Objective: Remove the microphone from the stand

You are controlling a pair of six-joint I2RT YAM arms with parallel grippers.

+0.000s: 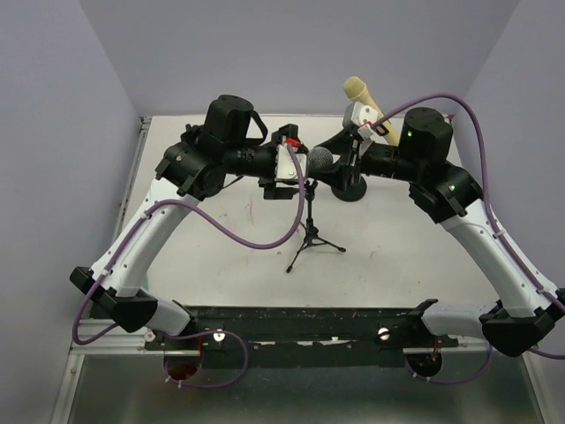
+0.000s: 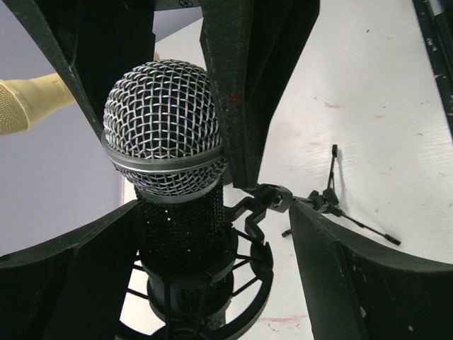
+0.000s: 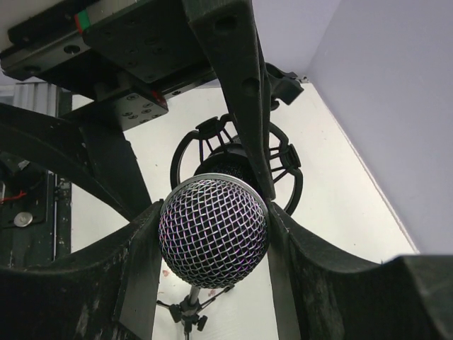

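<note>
At the middle of the table [image 1: 397, 238], both arms meet over the small three-legged stand [image 1: 310, 231]. The microphone [image 1: 320, 159] sits upright at its top, with its black body inside the ring-shaped holder [image 2: 260, 276]. So the main job is not yet done: in no view is the microphone out of the holder.

What looks done is the approach. The right gripper [image 3: 212, 219] is clamped on the microphone's round mesh head, one finger pressed against each side (its own camera shows no gap on either side). The left gripper [image 2: 212, 212] stands spread wide lower down, its two fingers flanking the black body and the holder. Bare table shows between one finger and the ring, so it is released and grasping nothing.

As I judge it, two steps are left. The left gripper would likely need to close on the holder or the stand's neck to steady it. Then the right could draw the microphone up out of the ring and clear of the stand. The stand looks light and thin-legged, so a pull without a steadying hold might lift or tip it.

A cream foam-covered thing [image 1: 356, 88] pokes up behind the right wrist; I cannot tell what it belongs to.
</note>
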